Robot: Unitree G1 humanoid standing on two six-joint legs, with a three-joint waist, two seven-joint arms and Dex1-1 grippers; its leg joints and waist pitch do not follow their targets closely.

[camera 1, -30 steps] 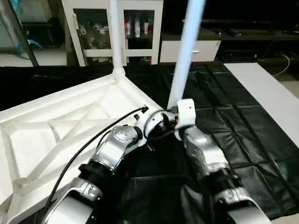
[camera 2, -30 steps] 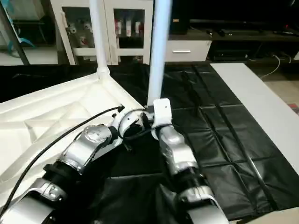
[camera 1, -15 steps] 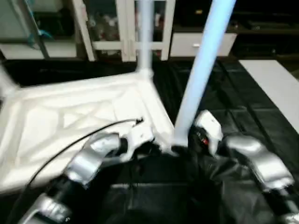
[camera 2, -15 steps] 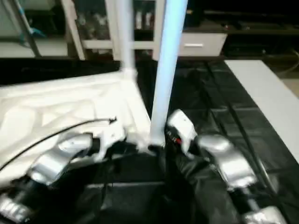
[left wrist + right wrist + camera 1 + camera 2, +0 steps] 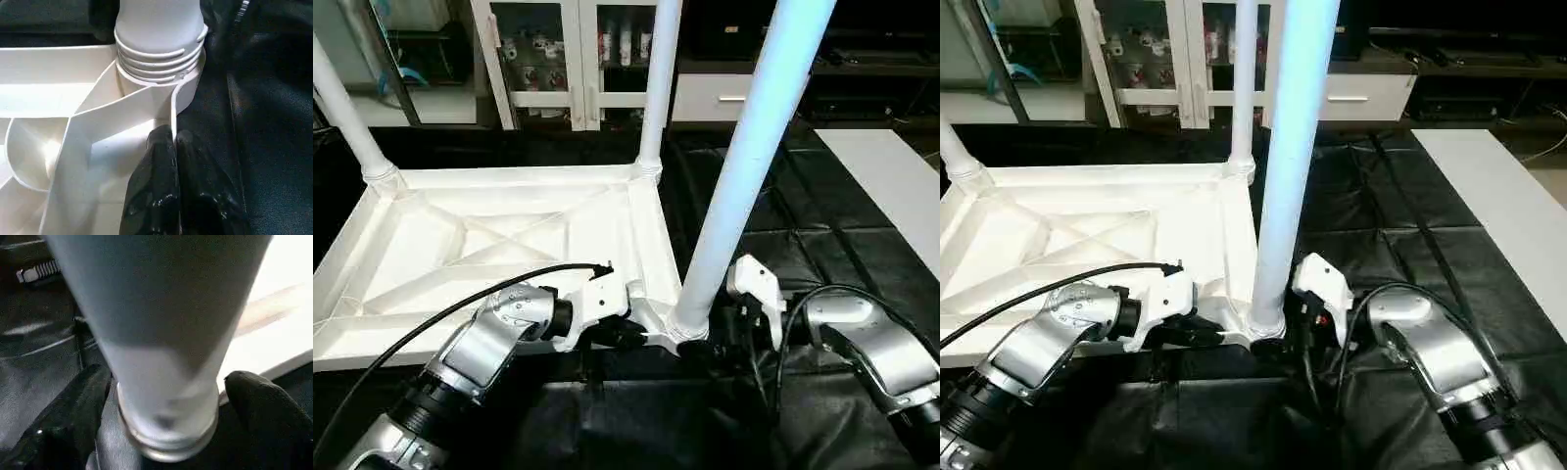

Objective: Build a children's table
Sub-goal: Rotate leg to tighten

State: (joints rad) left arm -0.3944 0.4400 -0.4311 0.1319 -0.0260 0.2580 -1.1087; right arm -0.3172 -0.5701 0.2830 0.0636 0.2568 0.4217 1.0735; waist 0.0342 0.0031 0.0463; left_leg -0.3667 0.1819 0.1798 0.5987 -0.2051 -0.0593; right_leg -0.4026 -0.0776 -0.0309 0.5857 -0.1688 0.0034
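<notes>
The white tabletop (image 5: 489,245) lies upside down on the black mat, its X-ribs showing. Three white legs stand in corner sockets: far left (image 5: 347,113), far right (image 5: 658,88) and near right (image 5: 754,166). My left gripper (image 5: 173,142) is shut on the thin rim wall right beside the near right socket (image 5: 161,68), one finger on each side. My right gripper (image 5: 168,401) is open around the base of that near leg (image 5: 161,333), with its fingers (image 5: 264,406) standing apart from the tube on both sides.
A white glass-door cabinet (image 5: 558,59) stands behind the work. A flat white board (image 5: 891,186) lies at the right on the black mat (image 5: 822,245). A black cable (image 5: 460,313) arcs over my left forearm.
The whole view has shifted, bringing the far left leg into sight. My right arm has swung out to the right and its fingers have spread wider around the leg's base. The left gripper keeps its pinch.
</notes>
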